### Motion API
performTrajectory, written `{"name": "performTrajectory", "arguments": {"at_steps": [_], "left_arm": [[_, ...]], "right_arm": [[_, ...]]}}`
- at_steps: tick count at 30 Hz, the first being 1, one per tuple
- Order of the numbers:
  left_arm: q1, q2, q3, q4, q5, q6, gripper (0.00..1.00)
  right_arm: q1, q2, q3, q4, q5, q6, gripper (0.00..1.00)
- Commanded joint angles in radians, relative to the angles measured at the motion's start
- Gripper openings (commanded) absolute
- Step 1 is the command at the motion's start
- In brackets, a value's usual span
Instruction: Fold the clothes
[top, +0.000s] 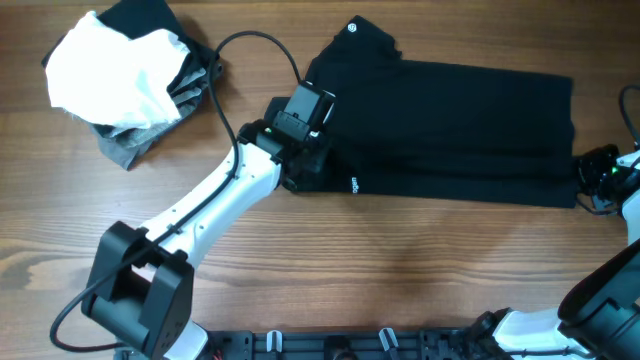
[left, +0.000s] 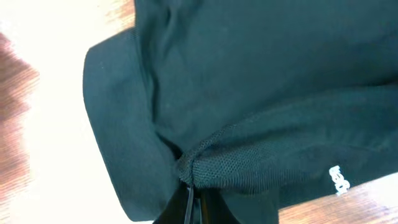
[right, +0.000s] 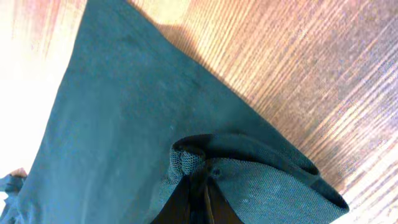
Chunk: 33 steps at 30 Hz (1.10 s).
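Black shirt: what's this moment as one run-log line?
left gripper: shut on black shirt | right gripper: shut on its other end | shirt: long band on table

Overhead, light falls even and bright, everything sharp; the brown wooden table (top: 400, 250) carries a soft sheen and the large black soft-fabric shirt (top: 450, 120) swallows its folds. Both wrist views blow out white at the left edge, wood grain blurred, nearby weave crisp.
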Motion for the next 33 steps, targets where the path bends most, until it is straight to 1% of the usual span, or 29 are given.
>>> {"name": "performTrajectory", "arguments": {"at_steps": [1,3,4,5,6,7,8,10,12,14,16,17,18,19,20,21,22,23,25,26,27,28,29,31,33], "left_arm": [[0.014,0.025,0.018,0.052,-0.019,0.011,0.04],[0.014,0.036,0.018,0.079,-0.02,0.011,0.06],[0.014,0.039,0.018,0.087,-0.019,0.011,0.21],[0.014,0.045,0.018,0.1,-0.021,0.011,0.55],[0.016,0.048,0.018,0.105,-0.021,0.011,0.66],[0.022,0.051,0.018,0.104,-0.03,0.011,0.77],[0.031,0.052,0.018,0.09,-0.036,0.011,0.82],[0.049,0.051,0.018,0.04,-0.033,0.011,0.84],[0.047,0.048,0.018,-0.035,0.002,0.011,0.83],[0.035,0.04,0.018,-0.098,0.109,0.011,0.8],[0.017,0.038,0.018,-0.149,0.23,0.011,0.66],[0.013,0.039,0.018,-0.17,0.264,0.011,0.62],[0.011,0.039,0.013,-0.178,0.272,0.011,0.62],[0.011,0.041,0.007,-0.171,0.272,0.012,0.66],[0.012,0.047,-0.004,-0.152,0.272,0.013,0.66],[0.013,0.061,-0.019,-0.127,0.274,0.031,0.56],[0.013,0.083,-0.039,-0.098,0.273,0.043,0.43],[0.013,0.101,-0.042,-0.087,0.272,0.061,0.38],[0.013,0.146,-0.043,-0.048,0.234,0.087,0.39],[0.013,0.165,-0.043,-0.018,0.198,0.087,0.36],[0.014,0.177,-0.043,0.012,0.15,0.087,0.2],[0.019,0.177,-0.043,0.032,0.126,0.087,0.08],[0.021,0.177,-0.042,0.056,0.105,0.087,0.04],[0.028,0.177,-0.042,0.108,0.064,0.087,0.04],[0.048,0.177,-0.043,0.156,0.054,0.087,0.04]], "right_arm": [[0.014,-0.001,0.014,0.018,0.025,0.009,0.09],[0.021,0.014,0.014,0.025,0.025,0.009,0.09],[0.028,0.024,0.014,0.034,0.025,0.008,0.26],[0.035,0.033,0.014,0.041,0.024,0.005,0.67],[0.035,0.034,0.014,0.04,0.018,0.0,0.78],[0.034,0.034,0.014,0.038,0.018,-0.016,0.8],[0.032,0.034,0.014,0.038,0.018,-0.04,0.8],[0.025,0.032,0.014,0.023,0.017,-0.05,0.81],[0.021,0.019,0.014,-0.013,-0.014,-0.057,0.8],[0.021,0.0,0.014,-0.034,-0.068,-0.088,0.74],[0.021,-0.018,0.014,-0.106,-0.086,-0.089,0.73],[0.021,-0.019,0.014,-0.15,-0.087,-0.107,0.73],[0.021,-0.018,0.014,-0.19,-0.086,-0.118,0.73],[0.021,-0.018,0.014,-0.214,-0.09,-0.128,0.73],[0.021,-0.018,0.014,-0.241,-0.098,-0.128,0.73],[0.021,-0.018,0.014,-0.264,-0.098,-0.129,0.73],[0.021,-0.018,0.014,-0.299,-0.097,-0.138,0.73],[0.022,-0.018,0.014,-0.312,-0.097,-0.148,0.73],[0.025,-0.018,0.014,-0.319,-0.097,-0.153,0.73],[0.026,-0.018,0.014,-0.319,-0.097,-0.152,0.72],[0.026,-0.018,0.014,-0.319,-0.097,-0.152,0.73],[0.026,-0.018,0.014,-0.319,-0.097,-0.152,0.73],[0.026,-0.018,0.014,-0.318,-0.097,-0.153,0.73],[0.026,-0.018,0.014,-0.318,-0.097,-0.153,0.73],[0.026,-0.018,0.014,-0.319,-0.096,-0.153,0.73]]}}
